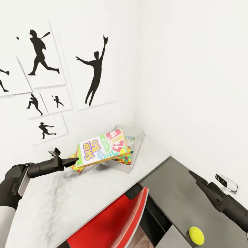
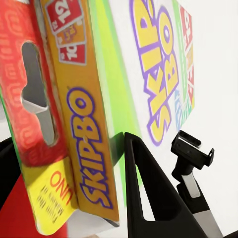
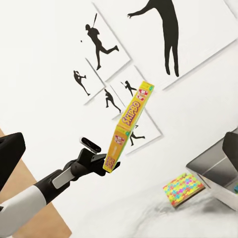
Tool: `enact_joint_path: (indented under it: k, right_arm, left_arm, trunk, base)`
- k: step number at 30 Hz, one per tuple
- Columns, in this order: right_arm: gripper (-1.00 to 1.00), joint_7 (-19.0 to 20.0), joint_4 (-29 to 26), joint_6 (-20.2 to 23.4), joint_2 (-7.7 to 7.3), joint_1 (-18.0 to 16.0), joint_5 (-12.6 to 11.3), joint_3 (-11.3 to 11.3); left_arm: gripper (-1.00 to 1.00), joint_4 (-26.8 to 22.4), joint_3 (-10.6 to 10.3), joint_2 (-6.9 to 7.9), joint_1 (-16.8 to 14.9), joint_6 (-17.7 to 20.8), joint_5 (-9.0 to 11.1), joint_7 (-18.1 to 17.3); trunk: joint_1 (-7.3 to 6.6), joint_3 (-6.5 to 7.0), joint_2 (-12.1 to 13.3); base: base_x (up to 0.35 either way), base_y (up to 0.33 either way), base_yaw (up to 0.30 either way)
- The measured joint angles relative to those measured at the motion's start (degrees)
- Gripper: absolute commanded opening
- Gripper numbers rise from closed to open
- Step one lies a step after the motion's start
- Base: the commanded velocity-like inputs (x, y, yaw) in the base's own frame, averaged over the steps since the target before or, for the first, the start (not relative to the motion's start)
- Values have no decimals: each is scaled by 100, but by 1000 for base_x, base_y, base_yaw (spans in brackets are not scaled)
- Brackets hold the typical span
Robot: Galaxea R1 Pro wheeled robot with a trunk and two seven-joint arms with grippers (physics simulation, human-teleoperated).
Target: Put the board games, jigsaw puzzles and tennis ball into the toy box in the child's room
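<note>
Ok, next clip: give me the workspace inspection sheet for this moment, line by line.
Surface: white table in the room's corner, a grey surface adjoining it on the robot's right.
Job's things: Skip-Bo board game held over the toy box; a colourful jigsaw puzzle leans at the box's edge; more boxes lie inside; tennis ball on the grey surface.
Clutter: red chair tucked under the table.
Grippers: left gripper shut on the Skip-Bo box's end; right gripper holds nothing, its opening unclear.
Cables: nothing seen.
Surroundings: white walls with baseball silhouette posters.
</note>
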Motion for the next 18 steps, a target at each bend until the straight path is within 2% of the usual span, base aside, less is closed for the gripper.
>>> enact_joint_path:
  k: [8, 18]
  right_arm:
    - [100, 4, 0, 0, 3, 0, 0, 0]
    - [100, 9, 0, 0, -2, 0, 0, -9]
  left_arm:
    - [-100, -2, 0, 1, 0, -13, -3, -1]
    - [-100, -2, -4, 1, 0, -18, 0, -3]
  trunk:
    - [-1, 0, 0]
    - [1, 0, 0]
  base:
    - [149, 52, 0]
    - [12, 1, 0]
